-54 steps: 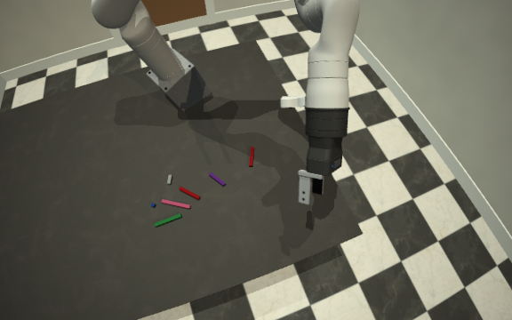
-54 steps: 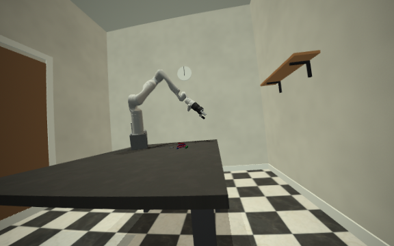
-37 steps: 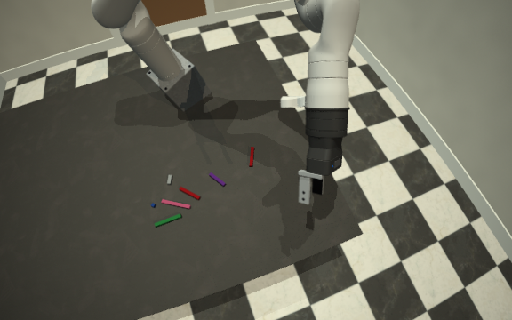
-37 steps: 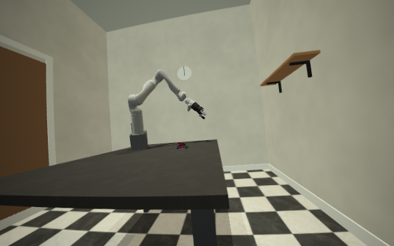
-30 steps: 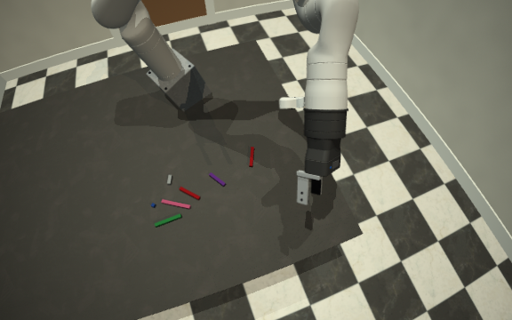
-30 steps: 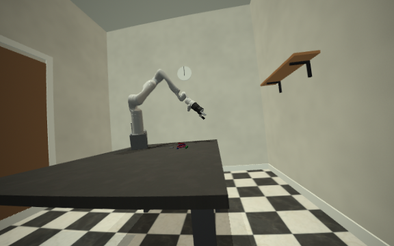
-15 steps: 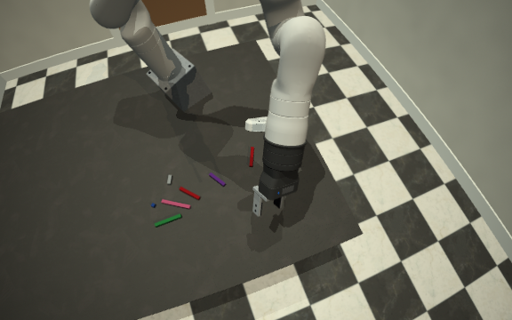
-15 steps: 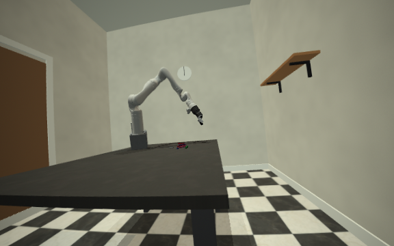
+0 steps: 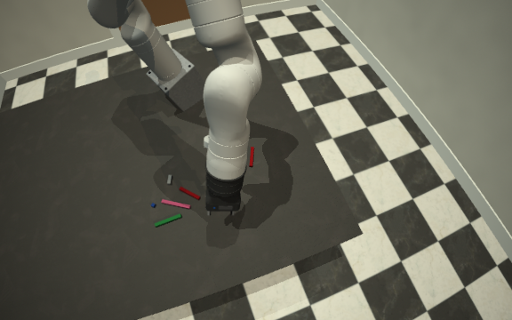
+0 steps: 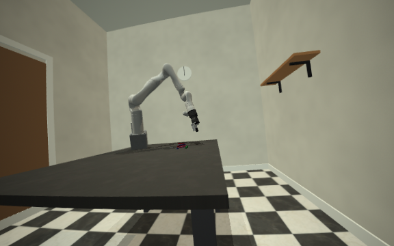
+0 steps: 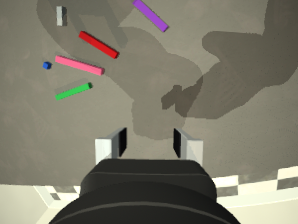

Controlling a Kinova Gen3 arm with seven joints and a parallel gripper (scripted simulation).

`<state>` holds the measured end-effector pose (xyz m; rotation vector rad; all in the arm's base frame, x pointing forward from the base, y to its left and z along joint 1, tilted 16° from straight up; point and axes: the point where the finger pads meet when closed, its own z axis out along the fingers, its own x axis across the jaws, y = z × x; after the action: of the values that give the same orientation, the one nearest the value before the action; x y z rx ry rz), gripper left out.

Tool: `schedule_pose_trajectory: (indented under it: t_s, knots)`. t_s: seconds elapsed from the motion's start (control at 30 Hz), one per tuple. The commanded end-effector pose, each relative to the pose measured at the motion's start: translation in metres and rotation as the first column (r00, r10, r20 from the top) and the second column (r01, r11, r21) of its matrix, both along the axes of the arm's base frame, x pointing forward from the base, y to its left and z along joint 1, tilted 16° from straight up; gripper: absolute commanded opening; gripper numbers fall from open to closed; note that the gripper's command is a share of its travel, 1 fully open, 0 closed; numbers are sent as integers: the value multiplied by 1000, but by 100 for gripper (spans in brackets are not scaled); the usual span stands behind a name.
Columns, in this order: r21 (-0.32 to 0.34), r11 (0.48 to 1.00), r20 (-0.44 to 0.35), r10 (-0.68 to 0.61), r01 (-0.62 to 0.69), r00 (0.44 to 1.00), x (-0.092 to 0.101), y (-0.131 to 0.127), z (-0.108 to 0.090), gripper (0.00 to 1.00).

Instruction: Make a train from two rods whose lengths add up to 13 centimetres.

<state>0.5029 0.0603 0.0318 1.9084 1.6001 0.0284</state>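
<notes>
So the open metal jaws (image 9: 220, 213) (image 10: 195, 128) are up above the dark matte surface (image 9: 83, 267) (image 10: 108, 178) (image 11: 250, 135), and the arm hides the purple rod (image 11: 150, 15) from the top camera. That one slants, and the slim red rod (image 9: 189, 193) (image 11: 99, 45) beside the pink one (image 9: 176, 204) (image 11: 80, 65) does too.

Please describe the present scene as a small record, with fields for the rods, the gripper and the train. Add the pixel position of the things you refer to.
rods by the pink one: pink rod (image 9: 176, 204) (image 11: 79, 65), green rod (image 9: 168, 220) (image 11: 73, 91), blue rod (image 9: 153, 205) (image 11: 47, 65), grey rod (image 9: 170, 180) (image 11: 61, 16), red rod (image 9: 189, 193) (image 11: 98, 45)
purple rod (image 11: 151, 15): in wrist view; hidden by the arm in top view
second red rod (image 9: 252, 156): apart from the others, beside the arm in top view
gripper (image 9: 220, 213) (image 10: 195, 130) (image 11: 150, 138): open, holding nothing, above the table (image 9: 83, 200) (image 10: 108, 178) (image 11: 204, 145)
train: not made
rods adding up to 13: purple with a red
</notes>
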Motion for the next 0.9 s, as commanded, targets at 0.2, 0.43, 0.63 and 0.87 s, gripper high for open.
schedule_pose_trajectory:
  t_s: [0.2,0.43,0.63,0.87]
  knots:
    - [128,958,-14,-258,257,966,-23,-68,-9,100]
    - [128,958,-14,-258,257,966,-23,-68,-9,100]
    - [160,935,-18,-318,317,948,-30,-79,-12,100]
    - [160,935,-18,-318,317,948,-30,-79,-12,100]
